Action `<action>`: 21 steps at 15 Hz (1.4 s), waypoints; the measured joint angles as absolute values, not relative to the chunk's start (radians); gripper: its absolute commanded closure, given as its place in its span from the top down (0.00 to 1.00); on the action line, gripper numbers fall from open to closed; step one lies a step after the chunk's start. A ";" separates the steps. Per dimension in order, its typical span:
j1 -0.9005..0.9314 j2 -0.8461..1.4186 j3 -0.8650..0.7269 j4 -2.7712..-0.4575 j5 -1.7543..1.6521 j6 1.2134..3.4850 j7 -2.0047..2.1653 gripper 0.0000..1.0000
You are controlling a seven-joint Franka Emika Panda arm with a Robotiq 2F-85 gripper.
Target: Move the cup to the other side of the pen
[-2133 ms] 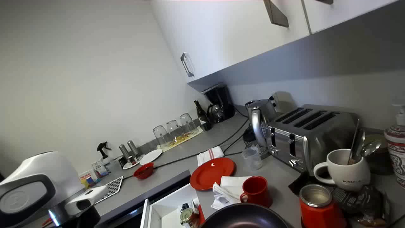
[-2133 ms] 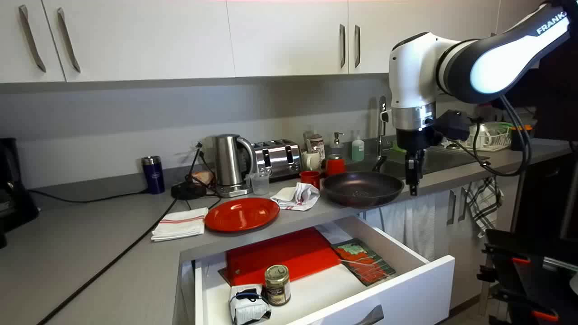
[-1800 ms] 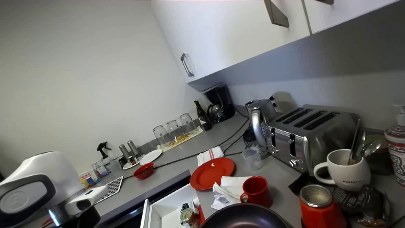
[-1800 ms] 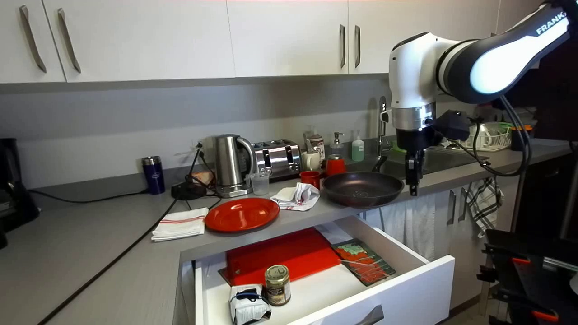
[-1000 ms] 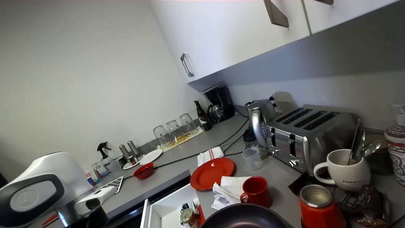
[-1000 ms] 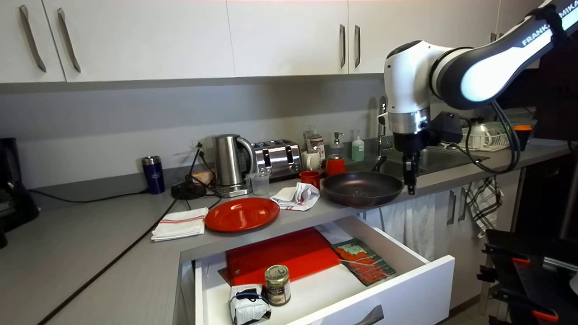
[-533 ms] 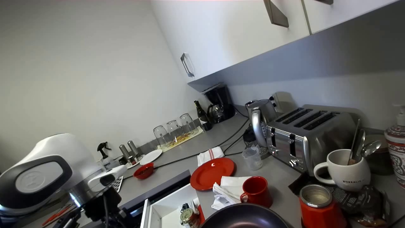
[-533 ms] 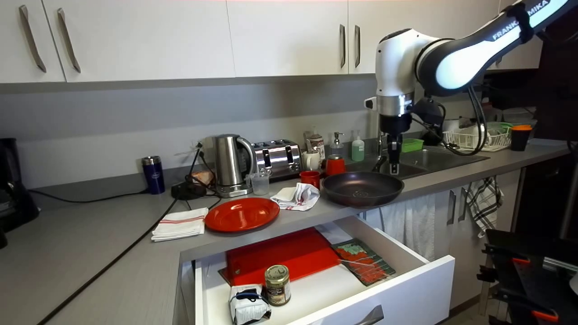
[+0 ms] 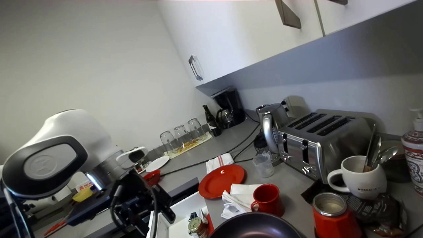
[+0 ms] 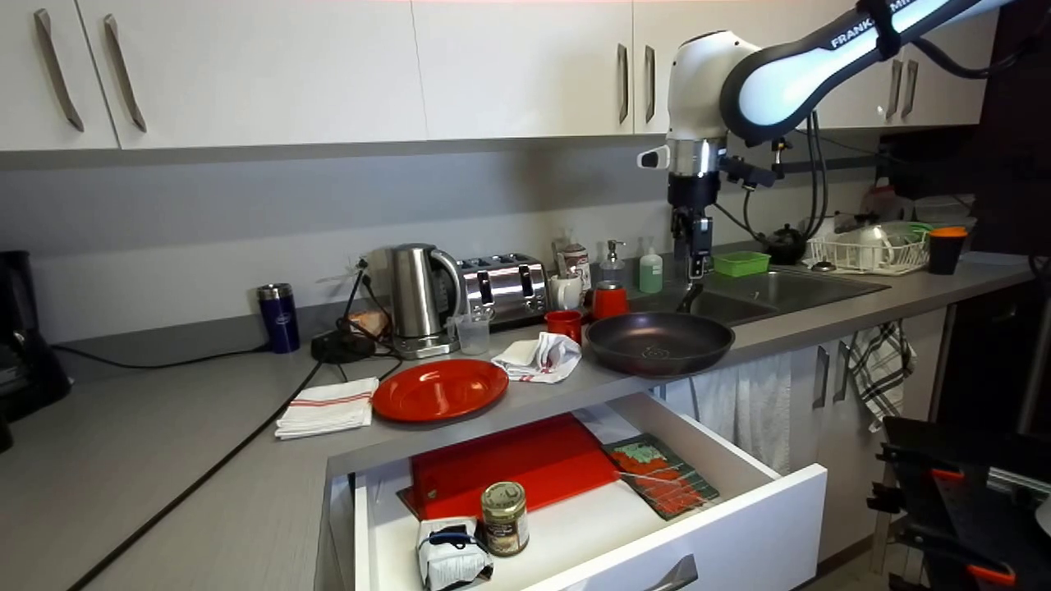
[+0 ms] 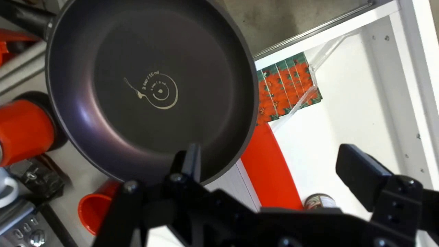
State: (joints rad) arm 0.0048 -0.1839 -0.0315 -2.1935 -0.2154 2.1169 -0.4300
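Observation:
The red cup (image 9: 269,201) stands upright on the counter beside a white cloth and the frying pan. In an exterior view the cup (image 10: 564,322) is left of the pan. In the wrist view the cup (image 11: 92,211) is at the lower left, partly hidden by the gripper and the pan. No pen shows; the dark frying pan (image 10: 661,345) lies on the counter, and it fills the upper left of the wrist view (image 11: 164,75). My gripper (image 11: 271,156) is open and empty, its fingers wide apart. In an exterior view the gripper (image 10: 695,267) hangs above the pan's right rear side.
An open drawer (image 10: 722,525) below holds a red board and a jar (image 10: 505,519). A red pot (image 9: 335,215), a white mug (image 9: 360,178) and a toaster (image 9: 317,142) stand near the cup. A red plate (image 10: 441,391) and the sink (image 10: 788,287) flank the area.
The arm has moved left and up in an exterior view, from right of the pan to above its right side, and the wrist has turned. The cup and pan have not moved.

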 measured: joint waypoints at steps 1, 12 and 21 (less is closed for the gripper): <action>0.004 -0.168 -0.048 -2.178 -0.206 2.113 -0.503 1.00; -0.081 0.023 -0.127 -1.967 -0.230 2.015 -0.948 1.00; -0.100 0.224 -0.079 -1.712 -0.138 2.027 -0.953 1.00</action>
State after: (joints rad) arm -0.0999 0.2238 -0.0786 -1.7119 -0.1383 2.0266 -0.9532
